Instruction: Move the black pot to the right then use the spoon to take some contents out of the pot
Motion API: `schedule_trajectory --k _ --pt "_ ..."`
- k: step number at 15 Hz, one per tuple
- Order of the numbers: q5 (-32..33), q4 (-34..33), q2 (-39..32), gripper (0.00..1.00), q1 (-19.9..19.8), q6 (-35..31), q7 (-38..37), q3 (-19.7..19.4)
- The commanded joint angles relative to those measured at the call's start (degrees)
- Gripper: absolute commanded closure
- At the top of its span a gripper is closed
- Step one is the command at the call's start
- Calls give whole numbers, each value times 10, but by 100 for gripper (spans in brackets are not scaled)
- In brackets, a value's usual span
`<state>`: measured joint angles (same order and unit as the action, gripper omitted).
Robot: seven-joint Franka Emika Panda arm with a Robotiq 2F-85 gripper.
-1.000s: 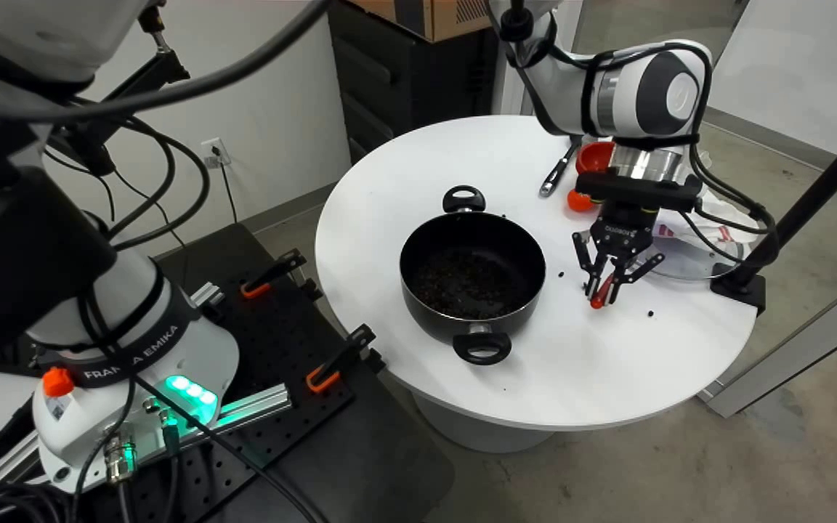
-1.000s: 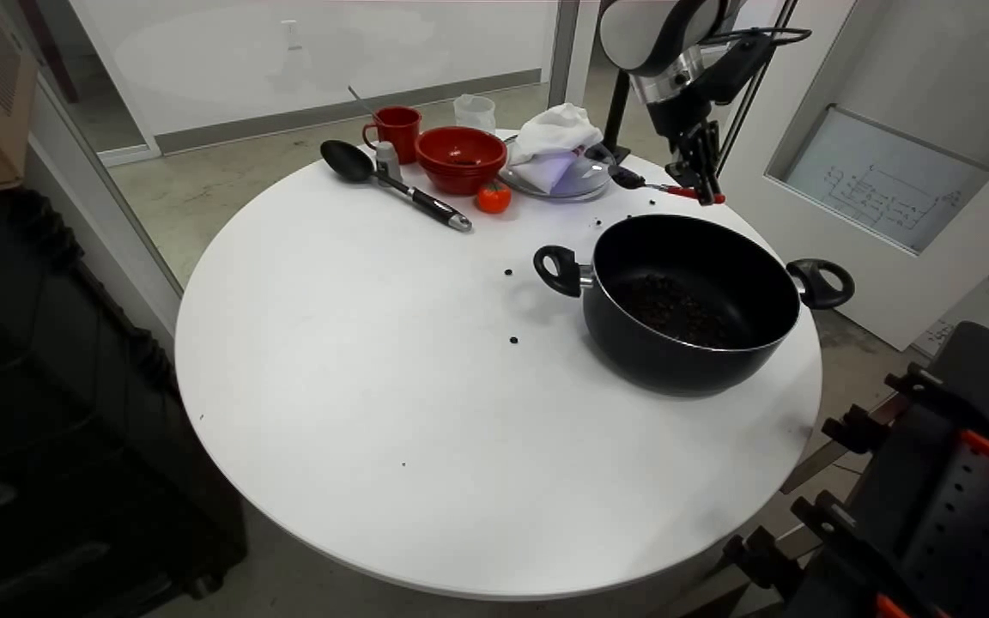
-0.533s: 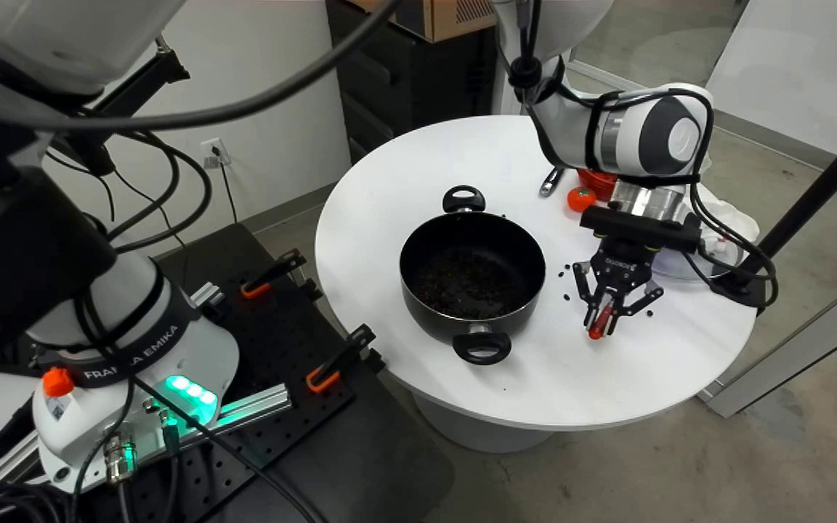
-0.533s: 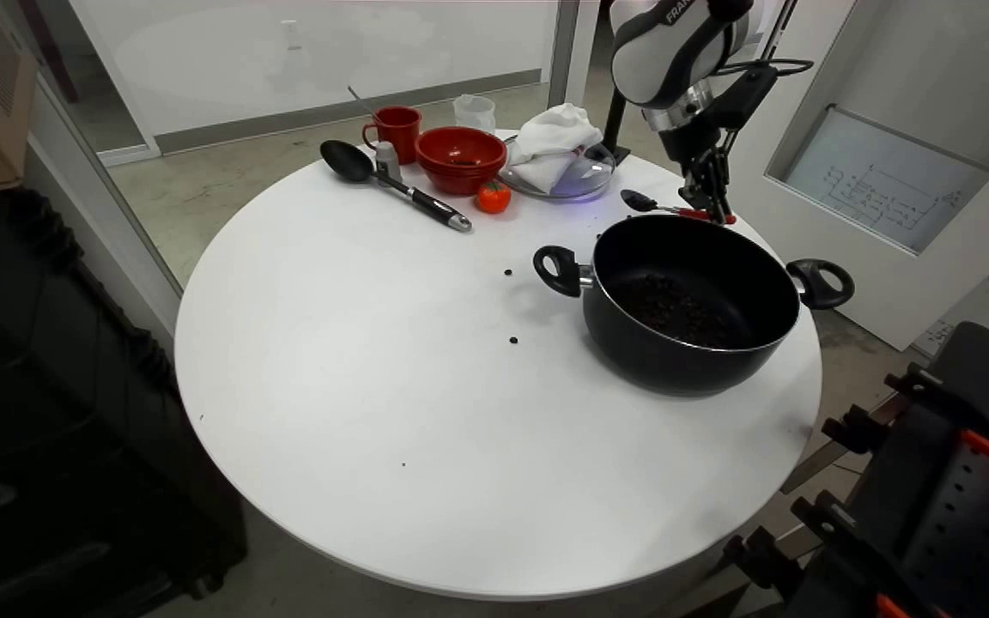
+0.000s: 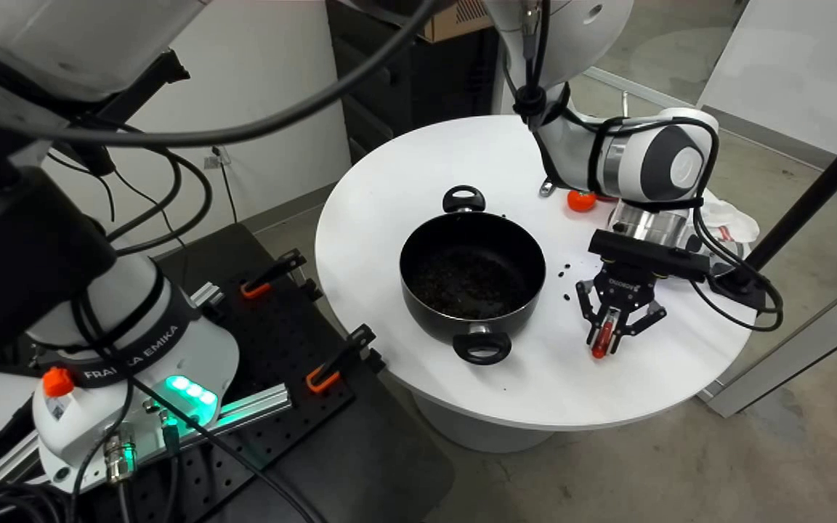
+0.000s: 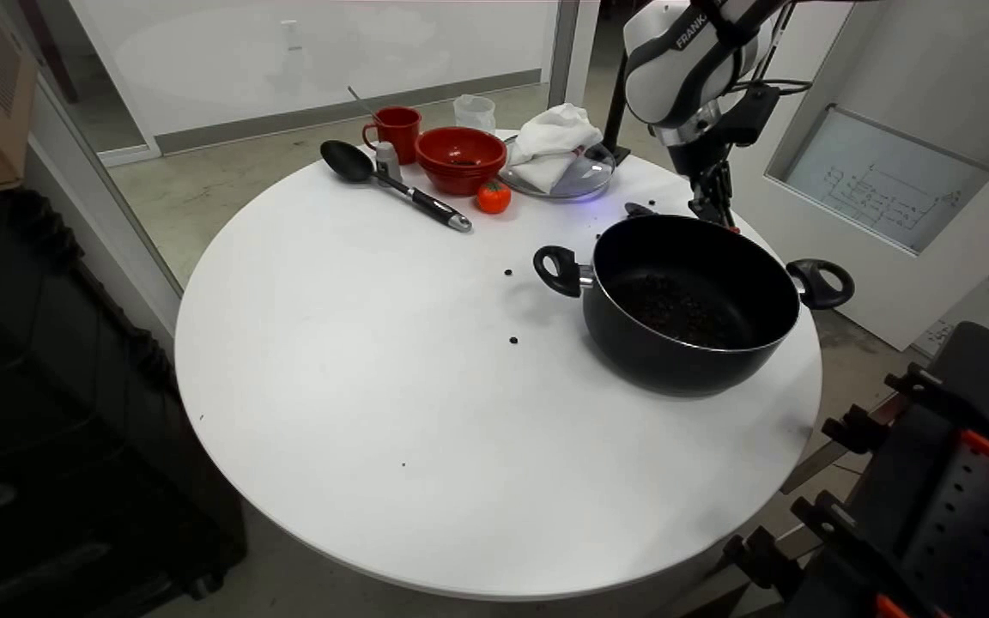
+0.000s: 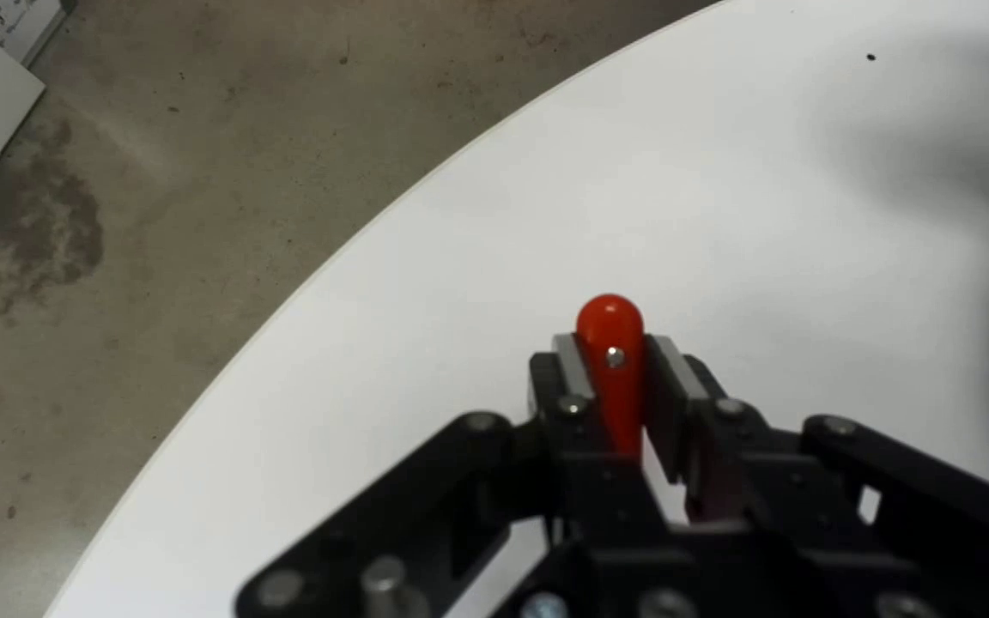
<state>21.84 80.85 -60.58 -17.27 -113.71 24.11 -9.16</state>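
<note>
The black pot point(image 5: 520, 319) stands upright on the white table, with a layer of small dark contents point(image 6: 675, 309) on its floor. My gripper point(image 7: 613, 348) is shut on the red handle of the spoon point(image 7: 611, 322), whose rounded end pokes out past the fingertips. In an exterior view the gripper point(image 5: 601, 345) is to the right of the pot, apart from it. From the opposite side, the pot's rim covers most of the spoon; its dark head point(image 6: 639, 209) shows just above the rim. Whether the spoon touches the table I cannot tell.
Beyond the pot are a tomato point(image 6: 493, 197), red bowls point(image 6: 461, 176), a red mug point(image 6: 398, 133), a black long-handled utensil point(image 6: 434, 208) and a clear lid point(image 6: 589, 182) under a white cloth point(image 6: 550, 142). Loose dark bits dot the table. The table edge point(image 7: 426, 184) runs close by the gripper.
The gripper has come down with the spoon in its grip, shifting towards the near side in an exterior view and sinking behind the pot's rim from the opposite side. The pot stays put.
</note>
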Motion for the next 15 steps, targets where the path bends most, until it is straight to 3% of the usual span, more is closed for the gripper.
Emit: schedule_trajectory --k 1,6,7,9,12,14,15 --pt "-4 -26 -16 95 -8 -1 22 0" --pt "-5 -32 -19 94 -14 -3 28 1" --pt "-5 -33 -21 85 -14 -3 28 1" --pt "-3 -29 -20 53 -13 -9 27 0" --pt "-1 -27 -21 33 -12 -13 27 -1" --pt "0 -25 -21 26 -11 -16 27 -1" --pt "0 -23 -21 17 -11 -17 27 -1"
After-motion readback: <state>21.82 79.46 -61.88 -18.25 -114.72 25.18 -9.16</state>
